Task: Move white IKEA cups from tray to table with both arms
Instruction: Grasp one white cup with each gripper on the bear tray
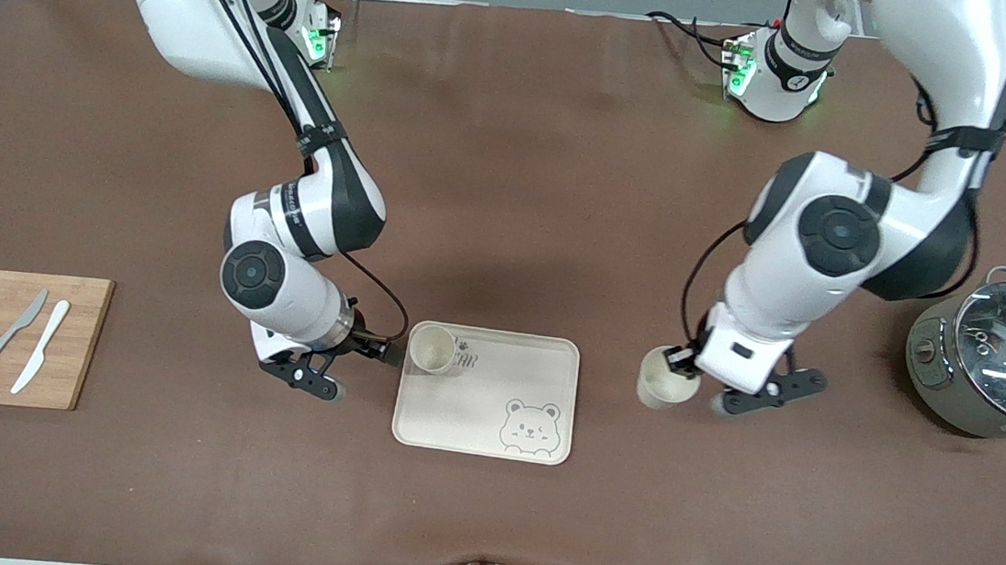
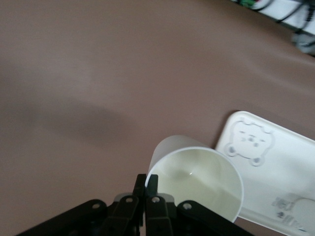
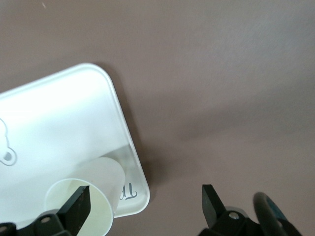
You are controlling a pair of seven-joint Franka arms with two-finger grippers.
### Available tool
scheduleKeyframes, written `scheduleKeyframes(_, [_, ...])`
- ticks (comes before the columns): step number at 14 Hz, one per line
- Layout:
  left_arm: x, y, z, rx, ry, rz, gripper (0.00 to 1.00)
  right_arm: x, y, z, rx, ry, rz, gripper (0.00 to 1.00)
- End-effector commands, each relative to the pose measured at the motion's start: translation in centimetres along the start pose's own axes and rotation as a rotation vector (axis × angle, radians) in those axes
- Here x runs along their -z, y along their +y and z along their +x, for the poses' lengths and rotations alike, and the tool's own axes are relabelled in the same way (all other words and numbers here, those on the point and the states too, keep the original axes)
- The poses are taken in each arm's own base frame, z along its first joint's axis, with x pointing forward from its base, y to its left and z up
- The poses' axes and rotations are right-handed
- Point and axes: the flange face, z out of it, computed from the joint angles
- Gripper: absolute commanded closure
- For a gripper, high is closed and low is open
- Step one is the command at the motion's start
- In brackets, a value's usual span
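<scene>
Table covering (image 1: pixel 513 182): matt brown, slightly creased, cloth-like. Bear tray (image 1: pixel 491 411): smooth cream plastic, matt. Cups (image 1: pixel 432 348) (image 1: pixel 665 386): smooth, faintly glossy inside. Beside the covering's ends: wooden board (image 1: pixel 42 372); pot (image 1: pixel 993 367) with glossy glass lid.

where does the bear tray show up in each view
Front view: tray at table centre, between the two hands, a cup in one corner.
Left wrist view: tray at the lower right edge.
Right wrist view: tray at the left.
Shared landmark: the bear drawing.
</scene>
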Motion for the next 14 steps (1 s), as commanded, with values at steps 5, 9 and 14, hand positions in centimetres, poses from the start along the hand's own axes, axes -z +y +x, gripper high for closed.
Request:
scheduleKeyframes(5, [-7.5,-13.0,3.0,0.038,-0.157,0.137,1.00,-3.2,-3.4,-3.1,-0.038,-0.032,-0.017,0.11])
scheduleKeyframes(9, [-12.3,-15.9,2.5,0.027,-0.195,0.142,1.00,-4.2,-4.4,-3.8,-0.017,-0.012,-0.003,0.78])
scheduleKeyframes(14, [-16.2,-17.4,1.1,0.008,-0.174,0.108,1.00,-2.3,-4.5,-3.3,-0.009,0.008,0.020,1.00])
